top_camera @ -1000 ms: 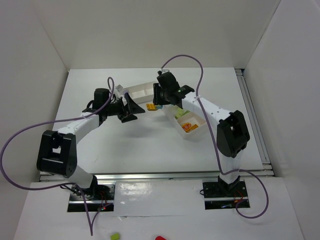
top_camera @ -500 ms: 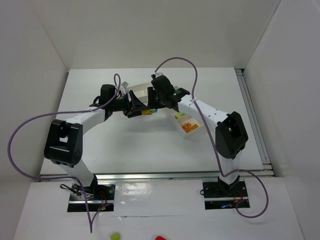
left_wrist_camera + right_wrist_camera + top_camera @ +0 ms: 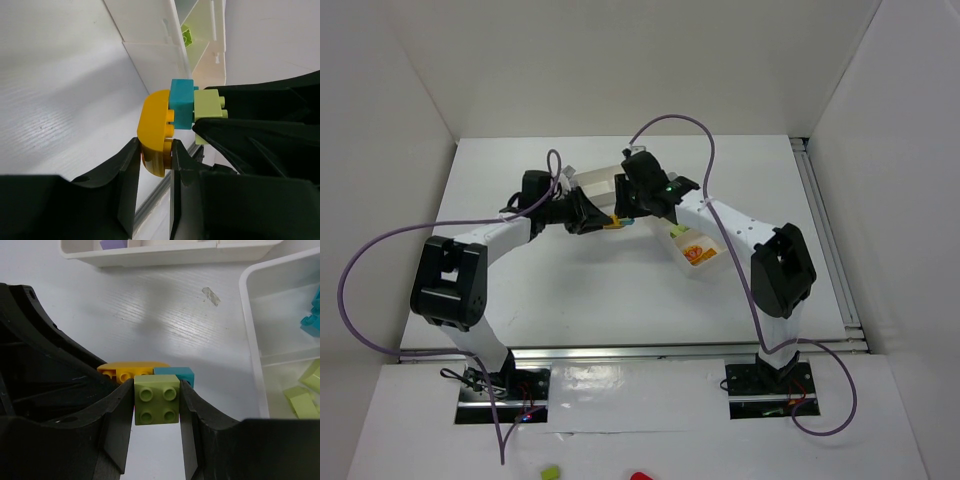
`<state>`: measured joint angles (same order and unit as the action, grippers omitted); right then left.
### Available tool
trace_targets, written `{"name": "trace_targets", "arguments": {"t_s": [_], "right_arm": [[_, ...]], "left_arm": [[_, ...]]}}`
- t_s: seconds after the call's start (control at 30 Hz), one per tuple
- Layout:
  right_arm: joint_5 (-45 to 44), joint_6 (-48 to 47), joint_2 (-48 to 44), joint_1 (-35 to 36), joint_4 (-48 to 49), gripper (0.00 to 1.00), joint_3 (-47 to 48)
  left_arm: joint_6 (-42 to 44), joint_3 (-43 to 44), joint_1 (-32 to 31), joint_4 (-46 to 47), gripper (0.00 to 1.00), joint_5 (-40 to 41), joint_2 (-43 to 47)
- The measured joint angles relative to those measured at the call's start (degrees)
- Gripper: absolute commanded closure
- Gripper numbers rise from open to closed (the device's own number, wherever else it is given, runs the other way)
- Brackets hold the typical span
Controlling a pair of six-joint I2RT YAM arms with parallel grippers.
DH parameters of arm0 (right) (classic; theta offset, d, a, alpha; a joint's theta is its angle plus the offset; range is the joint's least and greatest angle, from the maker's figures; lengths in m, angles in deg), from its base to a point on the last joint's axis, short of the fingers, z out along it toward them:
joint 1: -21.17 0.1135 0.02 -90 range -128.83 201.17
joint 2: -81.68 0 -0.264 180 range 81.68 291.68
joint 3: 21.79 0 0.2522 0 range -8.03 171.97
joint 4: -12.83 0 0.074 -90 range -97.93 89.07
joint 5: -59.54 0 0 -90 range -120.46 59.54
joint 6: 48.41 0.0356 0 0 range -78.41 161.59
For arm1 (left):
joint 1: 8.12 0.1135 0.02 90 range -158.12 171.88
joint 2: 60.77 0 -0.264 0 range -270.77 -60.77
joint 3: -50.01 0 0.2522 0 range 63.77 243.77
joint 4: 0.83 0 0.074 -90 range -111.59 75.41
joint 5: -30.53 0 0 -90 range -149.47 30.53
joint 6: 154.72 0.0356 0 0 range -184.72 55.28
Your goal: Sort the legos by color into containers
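Observation:
Three joined legos hang well above the table between my two grippers: a yellow rounded brick point(image 3: 155, 127), a teal brick point(image 3: 181, 102) and a lime green brick point(image 3: 156, 399). My left gripper point(image 3: 156, 150) is shut on the yellow brick's lower end. From the other side my right gripper point(image 3: 156, 405) is shut on the lime green brick. In the top view both grippers meet at the stack point(image 3: 617, 221). One white container point(image 3: 248, 315) lies to the right with teal and lime bricks inside. The other container point(image 3: 165, 254) lies behind and holds a pale purple brick point(image 3: 111, 244).
A silver rail point(image 3: 825, 230) runs along the table's right edge and another point(image 3: 640, 350) along the near edge. The right container's near compartment holds an orange piece point(image 3: 697, 255). Purple cables loop above both arms. White walls close in the table on three sides.
My left gripper moved right up to the stack and closed on the yellow brick. The right gripper shifted slightly left with the stack and stayed shut.

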<state>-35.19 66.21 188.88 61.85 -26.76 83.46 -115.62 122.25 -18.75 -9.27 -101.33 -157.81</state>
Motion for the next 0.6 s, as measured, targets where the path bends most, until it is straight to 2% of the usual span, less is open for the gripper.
{"name": "trace_targets", "arguments": {"t_s": [0.03, 0.2, 0.4, 0.6], "right_arm": [[-0.1, 0.0, 0.0, 0.1, 0.0, 0.71, 0.0], [-0.9, 0.3, -0.2, 0.2, 0.1, 0.71, 0.0], [-1.3, 1.7, -2.7, -0.1, 0.0, 0.71, -0.3], [-5.3, 4.7, -11.6, -2.5, 0.3, 0.71, -8.2]], "left_arm": [[0.2, 0.2, 0.0, -0.6, 1.0, 0.2, 0.0], [2.7, 4.6, -0.1, -6.7, 1.0, 1.6, -1.2], [4.1, 6.3, -0.2, -9.0, 1.0, 4.0, -3.4], [4.4, 6.6, -0.2, -10.9, 1.0, 5.3, -5.1]]}}
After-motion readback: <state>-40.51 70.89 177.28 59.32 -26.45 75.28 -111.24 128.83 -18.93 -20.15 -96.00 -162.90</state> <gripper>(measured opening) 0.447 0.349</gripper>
